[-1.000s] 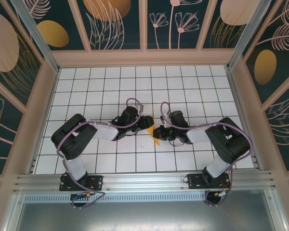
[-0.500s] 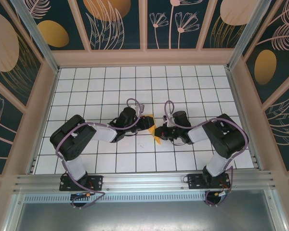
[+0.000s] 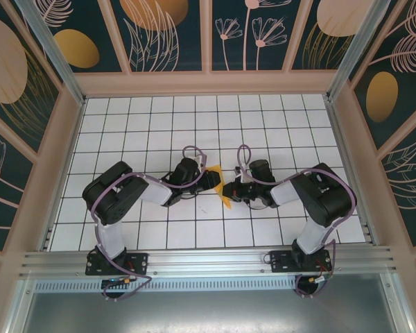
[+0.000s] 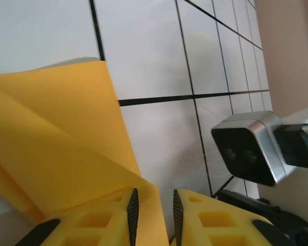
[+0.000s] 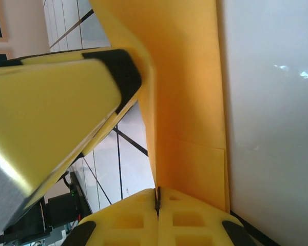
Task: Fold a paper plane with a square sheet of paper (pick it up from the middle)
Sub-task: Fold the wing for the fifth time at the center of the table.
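You're looking down on a white surface (image 3: 194,118) ruled with a black grid, glossy enough to catch soft highlights. Around it stand dark teal wall panels (image 3: 170,35) painted with pale flowers and orange ovals (image 3: 76,47), set in a light pinkish frame (image 3: 208,83). An aluminium rail (image 3: 208,260) runs along your near edge.

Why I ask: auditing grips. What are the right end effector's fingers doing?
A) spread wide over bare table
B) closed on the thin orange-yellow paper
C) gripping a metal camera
B: the right end effector has its fingers shut together, pinching the thin orange-yellow folded paper between them.
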`<state>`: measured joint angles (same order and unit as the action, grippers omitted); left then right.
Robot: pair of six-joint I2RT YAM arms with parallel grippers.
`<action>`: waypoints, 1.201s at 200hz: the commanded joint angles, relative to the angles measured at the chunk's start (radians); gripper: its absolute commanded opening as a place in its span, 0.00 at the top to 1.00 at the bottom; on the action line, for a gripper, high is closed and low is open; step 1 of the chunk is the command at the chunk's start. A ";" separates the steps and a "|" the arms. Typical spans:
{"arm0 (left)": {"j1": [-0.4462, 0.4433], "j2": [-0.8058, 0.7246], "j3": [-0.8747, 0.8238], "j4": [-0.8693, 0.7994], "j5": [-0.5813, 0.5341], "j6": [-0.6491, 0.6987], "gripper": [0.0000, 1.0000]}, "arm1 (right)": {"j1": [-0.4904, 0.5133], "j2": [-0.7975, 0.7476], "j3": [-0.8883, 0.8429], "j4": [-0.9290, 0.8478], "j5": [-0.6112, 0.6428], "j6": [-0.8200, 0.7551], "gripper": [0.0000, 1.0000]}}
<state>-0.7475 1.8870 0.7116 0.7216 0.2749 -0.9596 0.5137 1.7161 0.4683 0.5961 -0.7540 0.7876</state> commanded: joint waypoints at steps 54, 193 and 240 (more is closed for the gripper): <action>-0.003 0.029 0.022 -0.057 -0.094 -0.021 0.75 | 0.008 -0.210 0.033 -0.288 0.132 -0.257 0.68; -0.003 0.044 0.069 -0.125 -0.069 -0.001 0.75 | 0.088 -0.172 0.183 -0.556 0.338 -0.480 0.43; -0.004 0.042 0.077 -0.131 -0.062 0.002 0.75 | 0.088 -0.172 0.167 -0.543 0.331 -0.469 0.60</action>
<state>-0.7502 1.9121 0.7689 0.6296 0.2054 -0.9760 0.5957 1.5349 0.6296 0.0589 -0.4259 0.3264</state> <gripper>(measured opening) 0.246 0.463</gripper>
